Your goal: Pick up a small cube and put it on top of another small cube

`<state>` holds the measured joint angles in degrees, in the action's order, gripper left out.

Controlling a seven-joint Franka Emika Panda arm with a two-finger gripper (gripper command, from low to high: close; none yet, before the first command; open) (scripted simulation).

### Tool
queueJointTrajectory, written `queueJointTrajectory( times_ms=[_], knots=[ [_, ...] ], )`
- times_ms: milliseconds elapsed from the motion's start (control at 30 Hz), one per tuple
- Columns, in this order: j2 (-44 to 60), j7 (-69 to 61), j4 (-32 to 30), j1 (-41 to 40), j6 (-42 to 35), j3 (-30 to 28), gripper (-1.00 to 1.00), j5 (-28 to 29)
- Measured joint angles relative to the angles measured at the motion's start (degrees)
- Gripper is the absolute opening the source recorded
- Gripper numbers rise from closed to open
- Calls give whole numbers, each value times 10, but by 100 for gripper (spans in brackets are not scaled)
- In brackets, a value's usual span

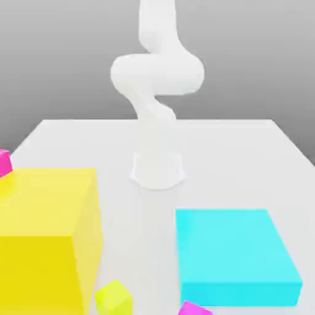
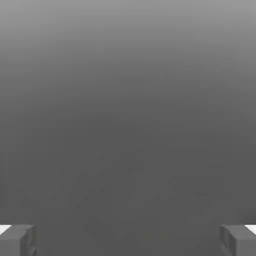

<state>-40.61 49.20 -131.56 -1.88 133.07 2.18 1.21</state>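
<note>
A small magenta cube (image 1: 194, 308) lies at the near edge of the white table (image 1: 234, 160), just in front of the cyan block. Another small magenta cube (image 1: 3, 162) sits at the exterior view's left edge, on top of the big yellow block and partly cut off. A tiny yellow-green cube (image 1: 113, 297) rests between the two big blocks near the front. In the hand view my gripper (image 2: 128, 241) is open, with its two grey fingertips (image 2: 18, 241) far apart, nothing between them and plain grey background beyond.
A big yellow block (image 1: 46, 237) fills the front left and a flat cyan block (image 1: 234, 252) the front right. The white arm (image 1: 157, 80) rises from its base (image 1: 158, 169) at the table's middle and leaves the view upward.
</note>
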Motion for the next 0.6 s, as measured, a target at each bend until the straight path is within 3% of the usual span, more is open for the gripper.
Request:
queueJointTrajectory(
  times_ms=[300, 600],
  knots=[
    [191, 131, 8, -55, 47, 69, 0, 56],
    [378, 260, 16, -68, 92, 96, 0, 112]
  ],
)
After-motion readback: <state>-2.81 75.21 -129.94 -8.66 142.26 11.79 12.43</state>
